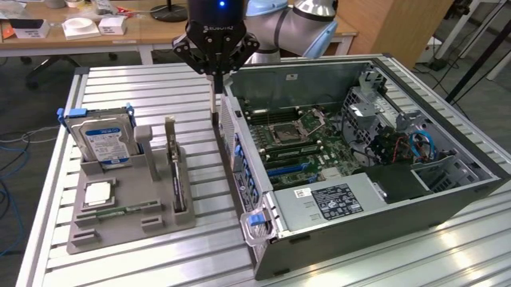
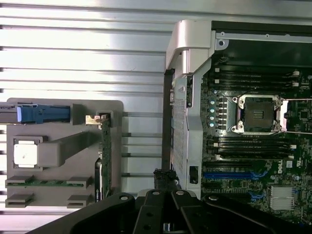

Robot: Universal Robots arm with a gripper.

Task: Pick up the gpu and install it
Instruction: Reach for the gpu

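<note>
On slatted aluminium worktop [image 1: 128, 84]: open black PC case [image 1: 359, 239], motherboard exposed, beside grey plastic parts tray [image 1: 128, 224]. Thin black-and-green gpu card [image 1: 173, 170] stands on edge in a tray slot, untouched. Black gripper [image 1: 215, 73], fingers together & empty, hovers btwn tray and case. Pick-up stage, I'd say: grasp needs fingers apart, lined up over card's top edge.

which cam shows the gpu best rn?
Exterior view: the gpu stands upright in the gray holder, side face visible. Wrist view sees it from above, as a thin green edge.
</note>
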